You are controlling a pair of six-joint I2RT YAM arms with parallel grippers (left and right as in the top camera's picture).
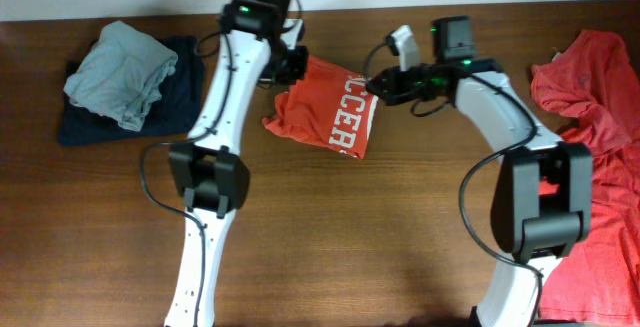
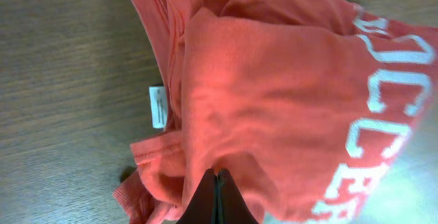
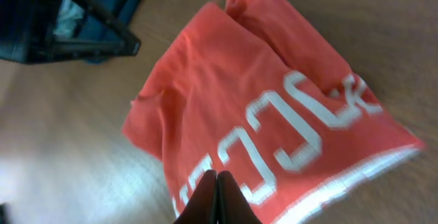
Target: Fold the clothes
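In the middle, the shirt (image 1: 330, 112) lies bunched between the clenched left gripper (image 2: 217, 183) and right gripper (image 3: 216, 183). Whether either pinches cloth is unclear. Pinch the hems firmly and fold squarely.

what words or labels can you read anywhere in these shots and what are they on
"CCER": large white letters on the folded orange T-shirt; the start of the word is hidden in the fold.
Small white care tag at that shirt's edge: print too small to read.
Grey and navy clothes pile and the loose red T-shirt: no lettering shows.
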